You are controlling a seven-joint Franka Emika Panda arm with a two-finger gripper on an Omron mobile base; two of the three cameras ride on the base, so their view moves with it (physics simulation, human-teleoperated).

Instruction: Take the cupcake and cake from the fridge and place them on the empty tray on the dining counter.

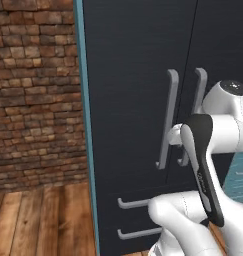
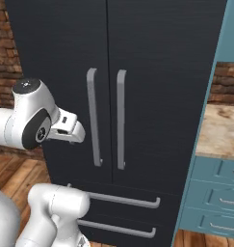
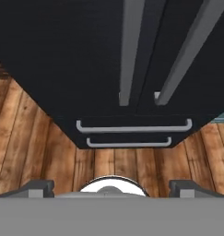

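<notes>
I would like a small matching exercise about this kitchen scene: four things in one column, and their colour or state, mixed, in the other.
Things:
1. fridge
2. door handles
3. wall
4. end effector

Colour or state:
A. red-brown brick
B. open, holding nothing
C. grey bars, upright, side by side
D. dark, both doors shut

Pairs: 1-D, 2-C, 3-A, 4-B

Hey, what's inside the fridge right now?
Nothing inside can be seen: both doors of the fridge are shut, handles side by side, and the two lower drawers are closed too. Whatever it holds is covered.
</notes>
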